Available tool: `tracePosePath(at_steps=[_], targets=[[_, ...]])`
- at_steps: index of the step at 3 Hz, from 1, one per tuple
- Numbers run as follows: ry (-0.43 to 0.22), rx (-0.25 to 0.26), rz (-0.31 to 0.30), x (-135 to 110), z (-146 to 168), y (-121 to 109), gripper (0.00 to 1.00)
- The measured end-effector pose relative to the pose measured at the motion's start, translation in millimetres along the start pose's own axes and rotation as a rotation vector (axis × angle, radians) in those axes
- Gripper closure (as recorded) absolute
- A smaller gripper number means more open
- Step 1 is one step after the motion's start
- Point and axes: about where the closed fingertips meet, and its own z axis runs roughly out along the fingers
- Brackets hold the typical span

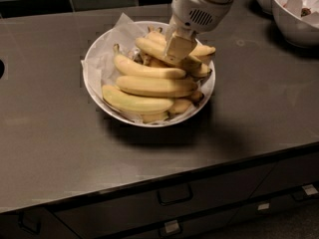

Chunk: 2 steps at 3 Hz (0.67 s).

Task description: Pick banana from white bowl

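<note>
Target banana [149, 47] tops the pile, back right in the middle white bowl [91, 86]. About eight bananas visible. One gripper [178, 51] sits right on it; grip state can't be told. Two smaller bowls [298, 19] at counter's [60, 133] far right.

The gripper [180, 48] sits over the back right of the white bowl [85, 78] and covers the middle of the topmost banana [149, 48]; whether it touches that fruit cannot be told. The arm [202, 6] is cut off by the top edge. The lower bananas [164, 117] are mostly buried, so their count is unclear. 2 smaller bowls [299, 21] at the far right are cropped, their contents unreadable. A dark round shape [1, 68] is sliced by the left edge.
</note>
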Motion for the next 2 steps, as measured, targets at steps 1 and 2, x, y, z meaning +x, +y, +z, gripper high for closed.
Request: tracePosePath(at_steps=[1,2], targets=[[0.003,-0.018,-0.006,-3.0,6.8,7.6,0.59],[0.007,-0.020,-0.003,-4.1,12.6,9.5,0.63]])
